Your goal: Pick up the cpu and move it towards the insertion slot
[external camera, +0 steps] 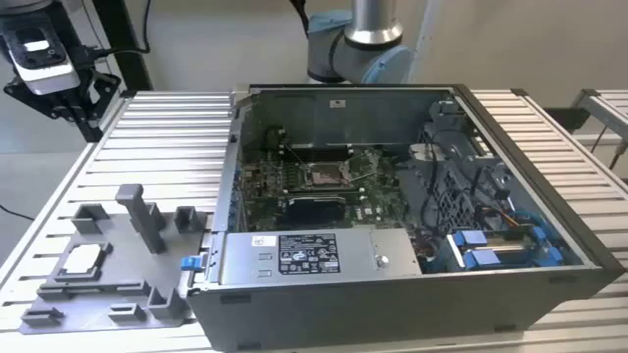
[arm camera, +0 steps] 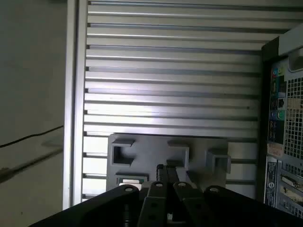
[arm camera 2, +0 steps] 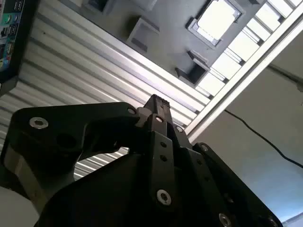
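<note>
Cpu [external camera: 84, 259] lies in fixture plate [external camera: 120, 285], claw [arm camera: 166, 169] well apart; white label [external camera: 307, 254] unreadable.

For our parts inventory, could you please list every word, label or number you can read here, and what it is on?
No text is legible.
White and black label on the silver box: too small to read.
Sticker on the back of the computer case: blurred.
</note>
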Action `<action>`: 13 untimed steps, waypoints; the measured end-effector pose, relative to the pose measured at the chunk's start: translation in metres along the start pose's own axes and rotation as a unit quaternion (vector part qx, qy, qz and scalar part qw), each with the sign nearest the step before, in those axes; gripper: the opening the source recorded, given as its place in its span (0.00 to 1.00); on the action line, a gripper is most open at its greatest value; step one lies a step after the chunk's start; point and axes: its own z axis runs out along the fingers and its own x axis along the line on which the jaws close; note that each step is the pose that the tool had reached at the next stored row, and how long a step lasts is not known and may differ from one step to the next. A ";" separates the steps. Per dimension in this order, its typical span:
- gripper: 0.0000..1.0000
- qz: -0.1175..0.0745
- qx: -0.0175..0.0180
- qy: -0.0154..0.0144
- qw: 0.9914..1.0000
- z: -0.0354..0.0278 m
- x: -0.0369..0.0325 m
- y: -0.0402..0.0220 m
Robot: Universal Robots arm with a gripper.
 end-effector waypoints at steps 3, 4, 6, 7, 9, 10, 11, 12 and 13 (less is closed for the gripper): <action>0.00 0.000 0.000 0.000 1.000 0.0000 0.0000 0.0000; 0.00 0.000 0.000 0.000 1.000 0.0000 0.0000 0.0000; 0.00 0.000 0.000 0.000 1.000 0.0000 0.0000 0.0000; 0.00 0.000 0.000 0.000 1.000 0.0000 0.0000 0.0000; 0.00 0.000 0.000 0.000 1.000 0.0000 0.0000 0.0000; 0.00 0.000 0.000 0.000 1.000 0.0000 0.0000 0.0000; 0.00 0.000 0.000 0.000 1.000 0.0000 0.0000 0.0000; 0.00 0.000 0.000 0.000 1.000 -0.0001 0.0001 0.0000; 0.00 0.000 0.000 0.000 1.000 0.0000 0.0003 0.0000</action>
